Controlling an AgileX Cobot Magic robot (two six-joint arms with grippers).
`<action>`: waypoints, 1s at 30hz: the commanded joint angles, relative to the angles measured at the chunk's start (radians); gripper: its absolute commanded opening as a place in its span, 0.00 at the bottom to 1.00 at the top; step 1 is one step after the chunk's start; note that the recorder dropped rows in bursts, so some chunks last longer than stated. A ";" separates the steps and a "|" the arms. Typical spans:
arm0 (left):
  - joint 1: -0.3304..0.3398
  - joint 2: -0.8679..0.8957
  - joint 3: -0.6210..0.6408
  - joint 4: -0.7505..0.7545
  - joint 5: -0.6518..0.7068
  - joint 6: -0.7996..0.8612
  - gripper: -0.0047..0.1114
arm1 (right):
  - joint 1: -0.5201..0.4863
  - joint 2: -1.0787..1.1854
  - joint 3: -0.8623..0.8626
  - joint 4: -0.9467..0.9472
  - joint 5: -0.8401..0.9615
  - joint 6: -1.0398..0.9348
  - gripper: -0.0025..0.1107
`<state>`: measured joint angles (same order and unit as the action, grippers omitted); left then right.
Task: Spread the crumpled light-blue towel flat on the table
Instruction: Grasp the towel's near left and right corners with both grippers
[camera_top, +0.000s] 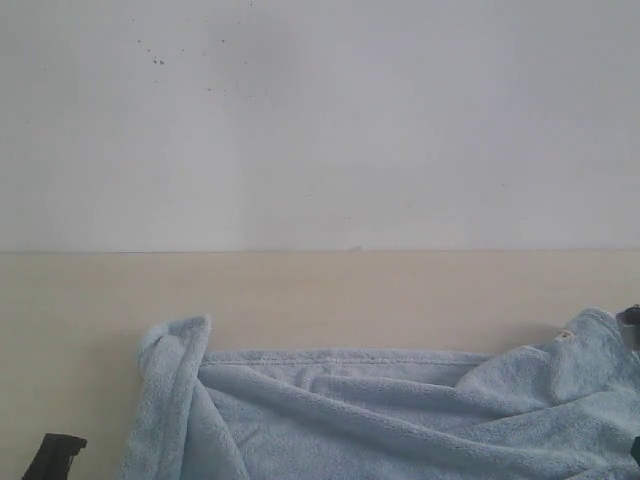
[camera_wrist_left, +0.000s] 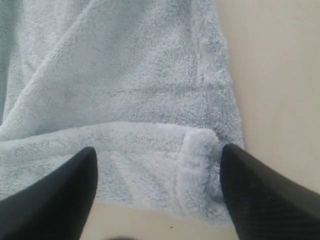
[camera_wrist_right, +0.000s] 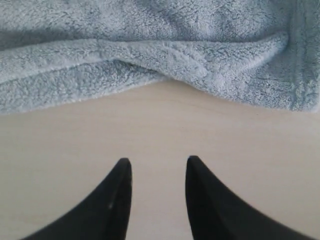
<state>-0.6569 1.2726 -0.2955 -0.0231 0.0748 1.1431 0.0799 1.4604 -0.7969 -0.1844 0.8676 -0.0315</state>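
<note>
Though rumpled, the towel (camera_top: 400, 410) rests on the table (camera_top: 300, 285).

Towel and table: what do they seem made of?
Towel: seemingly soft terry or microfibre cloth, matte and fluffy; the wrist views show a dense pile and a stitched hem. Table: smooth pale beige board, probably laminate or wood-look; even, nearly matte, no clear grain visible.

I am seeing the towel (camera_top: 380, 410) lying rumpled across the near tabletop (camera_top: 320, 285); its left-hand corner is folding over; its white tag (camera_top: 565, 336) is sitting near the right end; the wall (camera_top: 320, 120) is rising behind.
</note>
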 joint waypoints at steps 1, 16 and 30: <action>-0.007 0.002 0.010 0.005 -0.019 0.001 0.58 | -0.001 -0.011 0.007 -0.099 0.064 -0.004 0.33; -0.007 0.160 -0.022 -0.027 -0.131 -0.083 0.08 | -0.001 0.018 0.009 -0.219 0.064 -0.012 0.56; -0.004 0.173 -0.118 -0.711 -0.432 -0.144 0.07 | -0.001 0.018 0.123 -0.399 -0.318 -0.095 0.56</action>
<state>-0.6569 1.4333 -0.4082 -0.6129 -0.2696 1.0135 0.0799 1.4807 -0.6960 -0.5013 0.5652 -0.1248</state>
